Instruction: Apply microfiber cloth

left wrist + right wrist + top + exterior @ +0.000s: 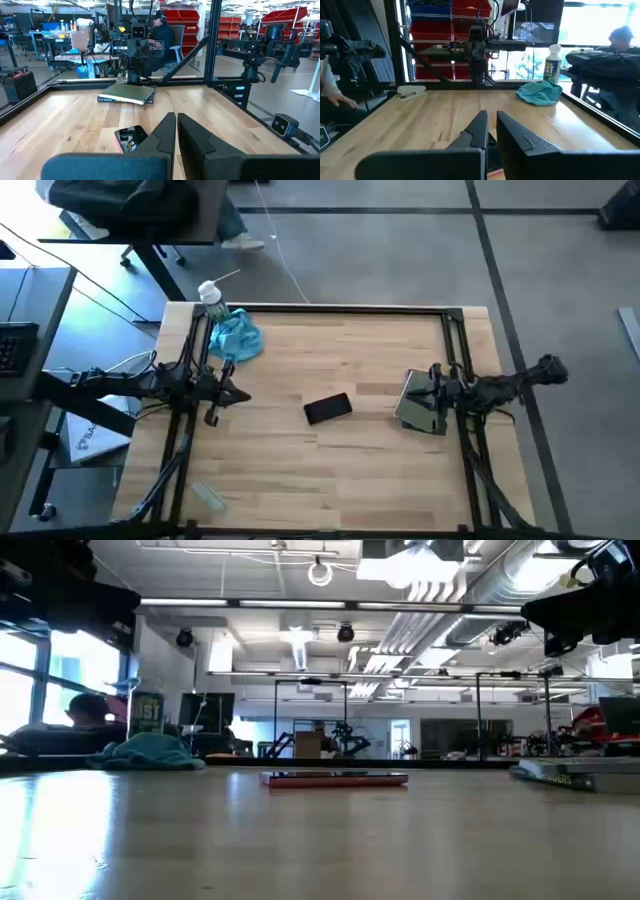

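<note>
The microfiber cloth (236,335) is a crumpled teal heap lying on the table at its far left corner; it also shows in the right wrist view (539,93) and the low view (150,752). A dark phone (327,408) lies flat at the table's middle. My left gripper (238,393) hangs shut above the table's left side, nearer than the cloth and pointing toward the phone (131,137). My right gripper (418,392) hangs shut over the table's right side, above a grey-green pad (422,404).
A white spray bottle (210,298) stands right behind the cloth at the far left corner. The grey-green pad (127,94) lies flat at the right. A small clear object (208,497) lies near the near left edge. Black frame rails run along the table's edges.
</note>
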Action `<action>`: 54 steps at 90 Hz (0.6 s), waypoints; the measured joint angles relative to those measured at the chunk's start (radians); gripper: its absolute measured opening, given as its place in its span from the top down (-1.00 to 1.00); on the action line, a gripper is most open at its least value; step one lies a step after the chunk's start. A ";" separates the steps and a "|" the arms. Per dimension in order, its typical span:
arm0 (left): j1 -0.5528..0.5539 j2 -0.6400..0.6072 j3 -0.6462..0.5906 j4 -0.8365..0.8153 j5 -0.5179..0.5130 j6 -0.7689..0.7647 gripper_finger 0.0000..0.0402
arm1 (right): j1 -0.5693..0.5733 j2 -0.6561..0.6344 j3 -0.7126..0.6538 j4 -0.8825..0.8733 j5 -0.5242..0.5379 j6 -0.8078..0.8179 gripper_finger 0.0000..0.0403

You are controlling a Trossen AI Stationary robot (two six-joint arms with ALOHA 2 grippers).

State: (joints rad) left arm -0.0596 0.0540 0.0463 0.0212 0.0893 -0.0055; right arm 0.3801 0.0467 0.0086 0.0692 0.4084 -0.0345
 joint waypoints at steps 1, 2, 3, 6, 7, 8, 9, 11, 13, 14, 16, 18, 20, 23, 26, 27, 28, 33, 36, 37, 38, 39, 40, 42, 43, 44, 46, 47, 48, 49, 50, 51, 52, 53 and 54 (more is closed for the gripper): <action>0.000 0.000 0.000 0.000 0.000 0.000 1.00 | 0.000 0.000 0.000 0.000 0.000 0.000 0.97; 0.000 0.000 0.000 0.000 0.000 0.000 1.00 | 0.000 0.000 0.000 0.000 0.000 0.000 0.97; 0.000 0.000 0.000 0.000 0.000 0.000 1.00 | 0.000 0.000 0.000 0.000 0.000 0.000 0.97; 0.000 0.000 0.000 0.000 0.000 0.001 1.00 | 0.000 0.000 0.000 0.000 0.000 0.000 0.97; 0.000 0.000 0.000 0.000 0.000 0.001 1.00 | 0.000 0.000 0.000 0.000 0.000 0.000 0.97; 0.000 0.000 0.000 0.000 0.000 0.001 1.00 | 0.000 0.000 0.000 0.000 0.000 0.000 0.97; 0.000 0.000 0.000 0.000 0.000 0.000 1.00 | 0.000 0.000 0.000 0.000 0.000 0.000 0.97; 0.000 0.000 0.000 0.000 0.000 0.000 1.00 | 0.000 0.000 0.000 0.000 0.000 0.000 0.97; 0.000 0.000 0.000 0.000 0.000 0.000 1.00 | 0.000 0.000 0.000 0.000 0.000 0.000 0.97; 0.000 0.000 0.000 0.000 0.000 0.000 1.00 | 0.000 0.000 0.000 0.000 0.000 0.000 0.97; 0.000 0.000 0.000 0.000 0.000 0.001 1.00 | 0.000 0.000 0.000 0.000 0.000 0.000 0.97; 0.000 0.000 0.000 0.000 0.000 0.001 1.00 | 0.000 0.000 0.000 0.000 0.000 0.000 0.97; 0.000 0.000 0.000 0.000 0.000 0.001 1.00 | 0.000 0.000 0.000 0.000 0.000 0.000 0.97; 0.000 0.000 0.000 0.000 0.000 0.000 1.00 | 0.000 0.000 0.000 0.000 0.000 0.000 0.97; 0.000 0.000 0.000 0.000 0.000 0.000 1.00 | 0.000 0.000 0.000 0.000 0.000 0.000 0.97; 0.000 0.000 0.000 0.000 0.000 0.001 1.00 | 0.000 0.000 0.000 0.000 0.000 0.000 0.97; 0.000 0.000 0.000 0.000 0.000 0.001 1.00 | 0.000 0.000 0.000 0.000 0.000 0.000 0.97; 0.000 0.000 0.000 0.000 0.000 0.001 1.00 | 0.000 0.000 0.000 0.000 0.000 0.000 0.97; 0.000 0.000 0.000 0.000 0.000 0.000 1.00 | 0.000 0.000 0.000 0.000 0.000 0.000 0.97; 0.000 0.000 0.000 0.000 0.000 0.000 1.00 | 0.000 0.000 0.000 0.000 0.000 0.000 0.97; 0.000 0.000 0.000 0.000 0.000 0.001 1.00 | 0.000 0.000 0.000 0.000 0.000 0.000 0.97; 0.000 0.000 0.000 0.000 0.000 0.002 1.00 | 0.000 0.000 0.000 0.000 0.000 0.000 0.97; 0.000 0.000 0.000 0.002 -0.001 0.009 1.00 | 0.000 0.000 0.000 0.000 0.000 0.000 0.97; 0.000 0.000 -0.001 0.007 -0.003 0.028 1.00 | 0.000 0.000 0.000 0.000 0.000 0.000 0.97; 0.000 0.001 -0.001 0.012 -0.005 0.039 1.00 | 0.000 0.000 0.000 0.000 0.000 0.000 0.97; 0.000 0.001 -0.001 0.017 -0.007 0.052 1.00 | 0.000 0.000 0.000 0.000 0.000 0.000 0.97; 0.000 0.001 -0.001 0.034 -0.011 0.074 1.00 | 0.000 0.000 0.000 0.000 0.000 0.000 0.97; 0.000 0.001 -0.001 0.043 -0.013 0.083 1.00 | 0.000 0.000 0.000 0.000 0.000 0.000 0.97; 0.000 0.001 -0.001 0.054 -0.014 0.090 1.00 | 0.000 0.000 0.000 0.000 0.000 0.000 0.97; 0.000 0.001 -0.001 0.065 -0.014 0.097 1.00 | 0.000 0.000 0.000 0.000 0.000 0.000 0.97; 0.000 0.001 -0.001 0.077 -0.014 0.100 1.00 | 0.000 0.000 0.000 0.000 0.000 0.000 0.97; 0.000 0.001 -0.001 0.091 -0.014 0.102 1.00 | 0.000 0.000 0.000 0.000 0.000 0.000 0.97; 0.000 0.000 -0.001 0.104 -0.014 0.103 1.00 | 0.000 0.000 0.000 0.000 0.000 0.000 0.97; 0.000 0.000 -0.001 0.117 -0.014 0.102 1.00 | 0.000 0.000 0.000 0.000 0.000 0.000 0.97; 0.000 0.000 -0.001 0.131 -0.014 0.098 1.00 | 0.000 0.000 0.000 0.000 0.000 0.000 0.97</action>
State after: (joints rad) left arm -0.0595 0.0544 0.0452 0.1519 0.0757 0.0926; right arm 0.3801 0.0464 0.0086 0.0692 0.4083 -0.0341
